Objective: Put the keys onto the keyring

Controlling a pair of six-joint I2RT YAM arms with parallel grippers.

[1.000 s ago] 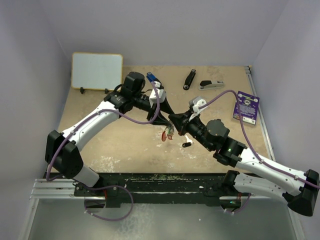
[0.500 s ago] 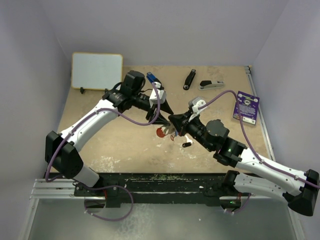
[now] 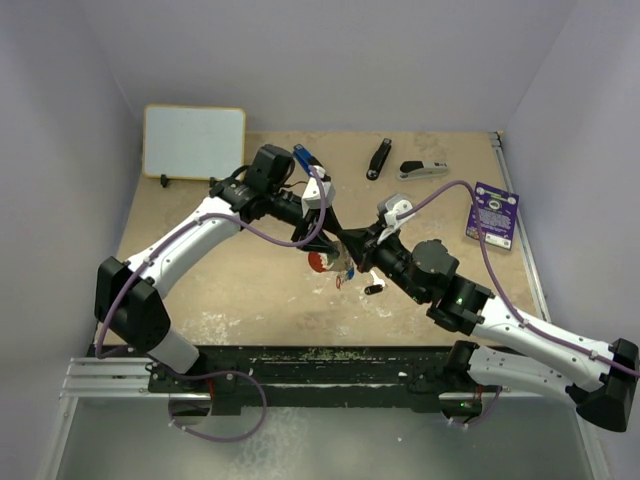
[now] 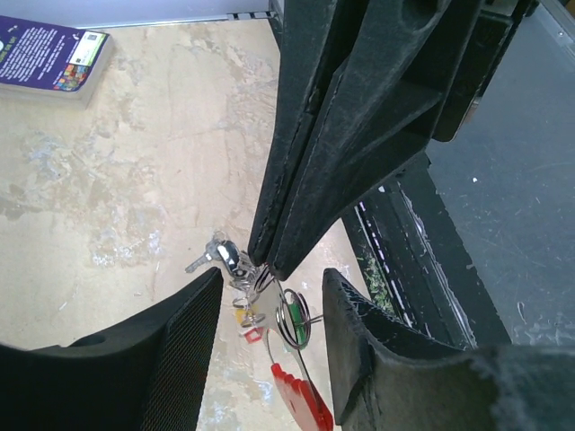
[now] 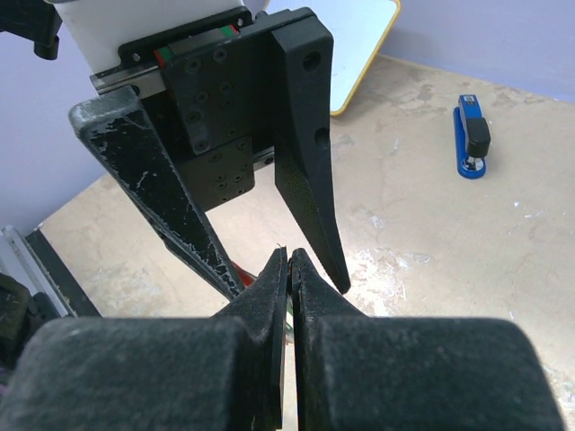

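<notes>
Lavender walls closed in a tan, scuffed counter (image 3: 200, 300), with a whiteboard (image 3: 194, 141) at the far left, a blue stapler (image 5: 472, 139) further right along the far side and a purple card (image 4: 49, 54) off to the right. Over the middle of the counter the two arms met tip to tip. The right jaws were clenched, and from the left wrist view they seemed to pinch the top of the keyring (image 4: 292, 316), whose silver loop, a small key (image 4: 218, 256) and red fob (image 4: 301, 409) hung just beneath their tips. The left jaws stood released, one side on each flank of that bunch, touching none of it that I could see. A black-headed key (image 3: 373, 289) lay on the counter just near-right of the bunch, not yet threaded. The step looked like bracing the ring. Done well, the left jaws would close slowly and squarely on the bare loop, not the fob, so the ring did not twist out of the right jaws' narrow pinch.
</notes>
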